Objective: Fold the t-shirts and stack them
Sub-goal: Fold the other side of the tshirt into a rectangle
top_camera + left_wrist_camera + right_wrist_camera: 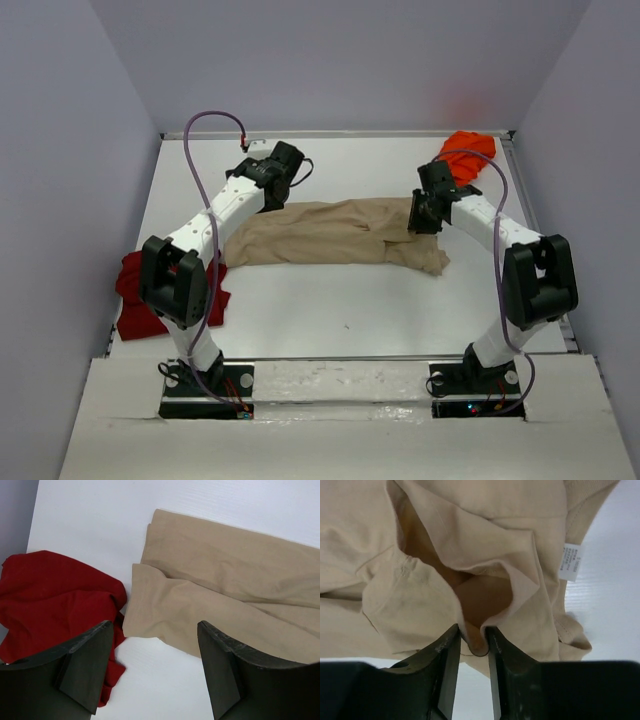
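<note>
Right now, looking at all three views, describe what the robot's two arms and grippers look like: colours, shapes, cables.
Both the left arm and right arm have white links joined by bulky black joints, on black bases. A thin purple cable loops along each. The left gripper and right gripper each have two dark, wedge-shaped fingers.

You've got a white table [350, 310], pale grey walls [70, 180] left, right and far, rough white board [340, 445] along the near edge.

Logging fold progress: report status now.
Left gripper open, empty. Right gripper shut on a fold of the tan shirt. Crumpled aside: red shirt, orange shirt; nothing blocking.
</note>
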Robot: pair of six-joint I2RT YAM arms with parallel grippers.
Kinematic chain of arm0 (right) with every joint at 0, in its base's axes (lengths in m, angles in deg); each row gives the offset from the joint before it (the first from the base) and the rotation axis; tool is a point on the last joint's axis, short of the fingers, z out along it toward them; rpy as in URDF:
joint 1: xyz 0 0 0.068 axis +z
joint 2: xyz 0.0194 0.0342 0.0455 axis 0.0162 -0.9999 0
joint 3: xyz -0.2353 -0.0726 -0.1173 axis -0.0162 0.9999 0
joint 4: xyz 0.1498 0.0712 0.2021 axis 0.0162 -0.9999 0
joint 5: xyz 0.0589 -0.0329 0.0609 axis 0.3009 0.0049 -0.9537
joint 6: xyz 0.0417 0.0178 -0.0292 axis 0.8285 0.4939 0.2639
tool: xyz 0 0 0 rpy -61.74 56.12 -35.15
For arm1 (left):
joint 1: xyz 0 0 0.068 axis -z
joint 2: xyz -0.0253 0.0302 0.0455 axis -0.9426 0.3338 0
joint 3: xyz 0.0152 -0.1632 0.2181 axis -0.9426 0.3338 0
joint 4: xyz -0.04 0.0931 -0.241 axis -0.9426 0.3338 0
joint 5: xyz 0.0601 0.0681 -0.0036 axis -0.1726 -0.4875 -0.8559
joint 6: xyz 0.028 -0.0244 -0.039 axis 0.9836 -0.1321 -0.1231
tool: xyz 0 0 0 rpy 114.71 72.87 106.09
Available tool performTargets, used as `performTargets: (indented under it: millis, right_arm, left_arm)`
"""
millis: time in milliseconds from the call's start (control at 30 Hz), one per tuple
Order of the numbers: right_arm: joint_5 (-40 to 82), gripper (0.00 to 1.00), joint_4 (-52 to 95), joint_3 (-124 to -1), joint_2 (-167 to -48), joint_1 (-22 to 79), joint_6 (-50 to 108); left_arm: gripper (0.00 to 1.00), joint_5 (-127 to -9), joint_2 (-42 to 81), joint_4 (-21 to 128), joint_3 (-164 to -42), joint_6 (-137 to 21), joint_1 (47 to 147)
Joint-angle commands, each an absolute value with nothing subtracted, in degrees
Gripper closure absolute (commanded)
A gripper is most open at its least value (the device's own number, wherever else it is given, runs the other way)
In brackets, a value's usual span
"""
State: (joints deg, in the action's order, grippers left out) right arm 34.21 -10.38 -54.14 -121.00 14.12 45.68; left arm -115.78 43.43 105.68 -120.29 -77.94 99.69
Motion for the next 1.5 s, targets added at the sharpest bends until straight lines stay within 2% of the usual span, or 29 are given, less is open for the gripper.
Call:
performTargets:
  millis: [0, 33, 133, 200, 467, 667, 700, 733, 767, 833, 933, 1000, 1033, 1067, 1233, 1300, 1367, 1400, 1433, 1467]
  right_arm:
    - [33.81, 0.70, -7.73, -59.14, -122.80, 13.84, 43.61]
    - [32.59, 0.73, -7.81, -60.62, -123.50, 13.84, 42.47]
    - [31.96, 0.94, -7.81, -62.56, -125.70, 13.84, 41.58]
    - [31.88, 0.99, -7.81, -63.80, -126.84, 13.84, 41.06]
    - [29.15, 1.00, -7.90, -73.28, -137.64, 13.84, 38.86]
    - [22.39, 1.00, -10.36, -84.26, -147.05, 13.84, 36.31]
    - [22.38, 0.98, -10.28, -84.98, -147.76, 13.84, 36.13]
    - [22.47, 0.91, -10.45, -85.77, -148.29, 13.84, 35.78]
    - [23.08, 0.78, -10.45, -86.56, -148.82, 13.84, 35.69]
    - [24.05, 0.65, -10.54, -88.67, -149.70, 13.84, 35.08]
    - [25.37, 0.56, -11.68, -91.30, -149.88, 13.84, 34.46]
    - [27.03, 0.46, -11.25, -89.57, -146.83, 13.84, 34.46]
    - [27.65, 0.46, -10.89, -89.56, -145.58, 13.84, 34.29]
    - [28.35, 0.41, -10.72, -88.34, -144.44, 13.84, 34.20]
    - [31.79, 0.39, -11.24, -86.22, -136.97, 13.84, 33.49]
    - [30.21, 0.44, -12.12, -83.77, -132.76, 13.84, 35.33]
    - [26.97, 0.71, -12.21, -78.08, -127.50, 13.84, 37.09]
    - [27.04, 0.88, -12.03, -75.61, -125.55, 13.84, 37.71]
    - [28.09, 1.00, -10.47, -72.88, -123.36, 14.45, 38.41]
    - [27.49, 1.00, -9.23, -70.07, -121.25, 14.45, 38.85]
  left_arm:
    - [0.20, -116.04, 41.33, 104.68, -119.50, -77.33, 100.56]
    - [0.20, -115.95, 41.51, 104.68, -119.50, -77.33, 100.65]
    - [0.20, -115.86, 41.95, 104.86, -119.67, -77.59, 101.00]
    - [0.20, -115.95, 41.95, 104.86, -119.76, -77.60, 101.35]
    - [0.20, -116.21, 42.12, 105.82, -119.50, -78.03, 101.79]
    - [0.20, -116.65, 40.81, 106.00, -118.09, -78.39, 101.88]
    - [0.20, -116.57, 40.63, 106.00, -117.92, -78.47, 101.97]
    - [0.20, -116.74, 40.63, 106.00, -117.66, -78.47, 101.88]
    - [0.20, -116.83, 40.63, 106.00, -117.48, -78.47, 101.88]
    - [0.20, -116.66, 40.72, 106.00, -117.13, -78.47, 101.97]
    - [0.20, -115.87, 41.07, 105.39, -116.86, -78.21, 101.88]
    - [0.20, -115.43, 40.89, 104.60, -116.34, -77.86, 101.97]
    - [0.20, -115.34, 40.98, 104.25, -116.33, -77.69, 101.97]
    - [0.20, -115.25, 41.07, 103.98, -116.33, -77.42, 101.97]
    - [0.20, -114.02, 43.79, 103.63, -119.58, -75.49, 101.70]
    - [0.20, -114.28, 45.20, 104.33, -120.55, -75.57, 101.53]
    - [0.23, -110.36, 46.25, 104.69, -121.08, -75.49, 100.31]
    - [0.27, -107.89, 45.99, 102.25, -120.30, -74.18, 99.43]
    - [0.42, -104.91, 45.38, 100.40, -117.85, -73.65, 98.11]
    - [0.54, -102.53, 43.98, 98.98, -116.70, -73.55, 96.62]
